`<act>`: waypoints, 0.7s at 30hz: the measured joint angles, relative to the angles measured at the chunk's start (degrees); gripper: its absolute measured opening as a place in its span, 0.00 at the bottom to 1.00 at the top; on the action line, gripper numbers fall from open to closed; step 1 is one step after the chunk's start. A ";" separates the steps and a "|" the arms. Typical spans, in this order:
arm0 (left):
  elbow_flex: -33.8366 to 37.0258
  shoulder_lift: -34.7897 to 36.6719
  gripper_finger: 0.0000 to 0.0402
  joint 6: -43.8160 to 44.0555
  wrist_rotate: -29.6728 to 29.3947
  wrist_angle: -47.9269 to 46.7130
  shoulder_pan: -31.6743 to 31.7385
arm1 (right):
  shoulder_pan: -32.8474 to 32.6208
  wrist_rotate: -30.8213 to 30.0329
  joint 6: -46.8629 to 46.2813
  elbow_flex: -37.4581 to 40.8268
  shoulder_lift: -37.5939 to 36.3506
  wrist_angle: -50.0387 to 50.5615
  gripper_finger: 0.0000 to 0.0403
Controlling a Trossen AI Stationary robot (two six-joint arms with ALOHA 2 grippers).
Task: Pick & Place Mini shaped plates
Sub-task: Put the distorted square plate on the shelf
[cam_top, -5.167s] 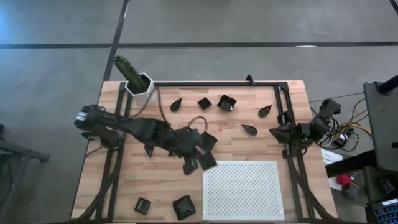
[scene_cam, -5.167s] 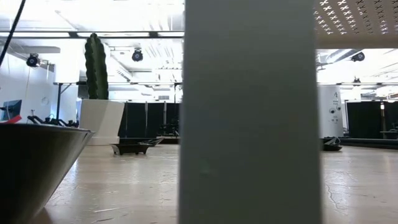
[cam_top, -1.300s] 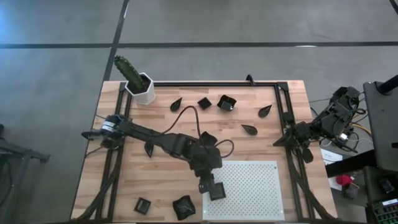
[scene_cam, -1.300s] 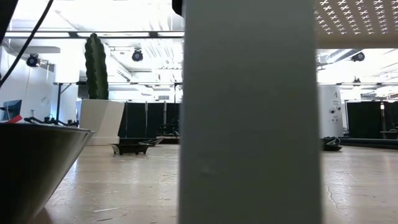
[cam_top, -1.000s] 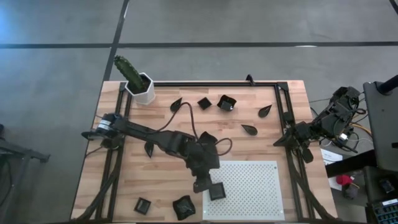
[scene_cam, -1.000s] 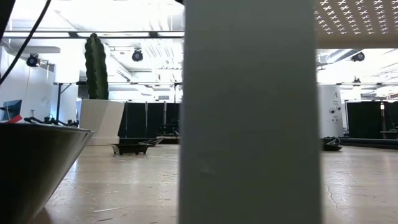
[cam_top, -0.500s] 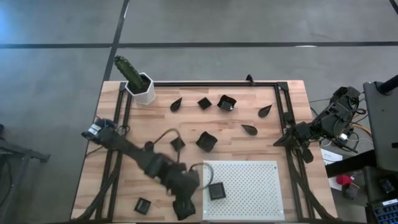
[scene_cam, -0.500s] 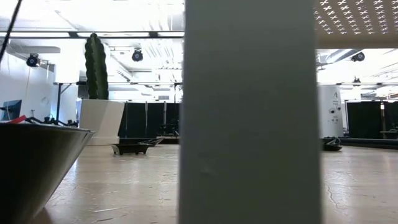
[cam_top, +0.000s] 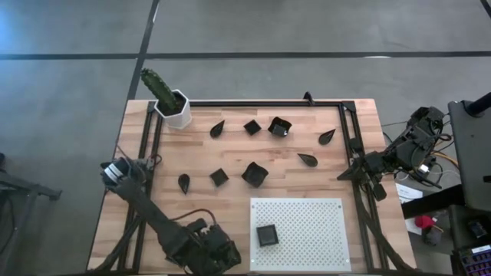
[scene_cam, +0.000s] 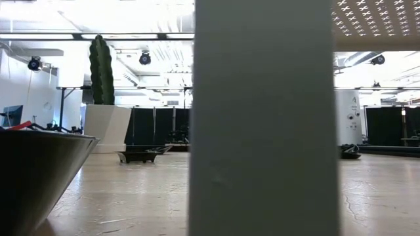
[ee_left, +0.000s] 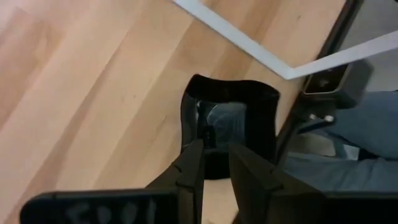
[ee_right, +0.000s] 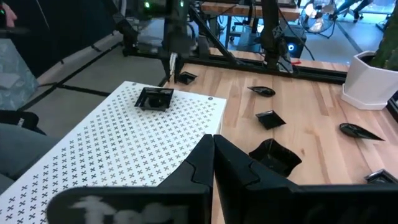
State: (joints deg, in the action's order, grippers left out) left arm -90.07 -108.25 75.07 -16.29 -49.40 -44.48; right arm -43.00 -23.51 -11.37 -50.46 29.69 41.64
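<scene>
Several mini shaped plates, small and black, lie flat on the wooden table [cam_top: 192, 207]. A square one [cam_top: 267, 235] rests on the white perforated board [cam_top: 307, 230]. A wavy-edged plate [ee_left: 249, 112] lies by the table's near edge, left of the board. My left gripper [ee_left: 216, 152] hangs over this plate's rim, pointing steeply down, fingers a little apart; whether they touch it, I cannot tell. In the high view my left gripper [cam_top: 221, 255] hides that plate. My right gripper [ee_right: 213, 142] is shut and holds nothing at the table's right edge [cam_top: 345, 173].
Other plates lie scattered on the far half: teardrops [cam_top: 217, 128] [cam_top: 308, 159] [cam_top: 327, 136] [cam_top: 183, 182], squares [cam_top: 252, 126] [cam_top: 219, 177], wavy ones [cam_top: 279, 126] [cam_top: 255, 174]. A white pot with a cactus [cam_top: 173, 103] stands at the far left corner. A black frame rail [cam_top: 268, 103] runs along the far edge.
My left gripper has left the board's left edge and swung toward the table's near edge and left, sinking and rolling as it went, and now stands over the wavy-edged plate. The square plate has stayed on the board.
</scene>
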 joint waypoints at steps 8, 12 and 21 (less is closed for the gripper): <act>10.62 0.00 0.16 -1.49 1.51 12.49 1.21 | 0.00 0.00 1.38 0.00 0.00 0.03 0.02; 12.42 0.00 0.16 -1.49 2.25 13.68 1.43 | 0.00 0.00 1.55 0.00 0.00 0.03 0.02; 12.68 -1.08 0.16 -1.73 2.29 15.36 1.48 | 0.00 0.02 1.55 0.00 0.00 0.03 0.02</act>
State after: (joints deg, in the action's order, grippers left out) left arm -77.38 -109.33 73.34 -14.00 -34.04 -42.99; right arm -43.00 -23.49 -9.82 -50.46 29.69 41.67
